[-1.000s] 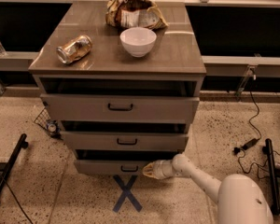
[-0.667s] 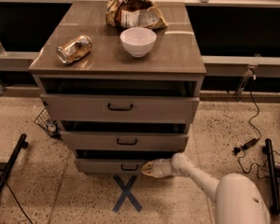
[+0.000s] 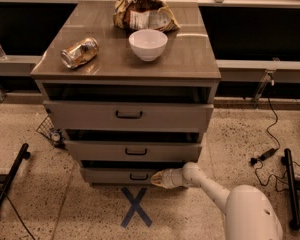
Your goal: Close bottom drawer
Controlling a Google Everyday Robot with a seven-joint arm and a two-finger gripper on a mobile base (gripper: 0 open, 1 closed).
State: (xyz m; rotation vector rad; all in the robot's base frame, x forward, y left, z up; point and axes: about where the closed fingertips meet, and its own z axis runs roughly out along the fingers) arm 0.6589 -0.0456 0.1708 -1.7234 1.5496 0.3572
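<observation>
Bottom drawer point(image 3: 105, 175) pulled slightly out, gripper point(image 3: 157, 179) against its front, black handle point(image 3: 139, 176) just left of gripper, gripper closed, blue floor cross point(image 3: 136, 207) below-left.

We count three drawers in the cabinet: the top drawer point(image 3: 80, 116), the middle drawer point(image 3: 100, 151) and the bottom drawer point(image 3: 105, 175). Each has one black bar handle point(image 3: 129, 115), three in all. On the tabletop point(image 3: 190, 59) we count three things: one white bowl point(image 3: 148, 44), one crushed can point(image 3: 80, 52) and one crumpled bag point(image 3: 145, 14). At lower centre we see one blue tape X point(image 3: 136, 213). We count one robot arm point(image 3: 210, 186) with one end effector point(image 3: 157, 179), low in the frame at the bottom drawer's front.
</observation>
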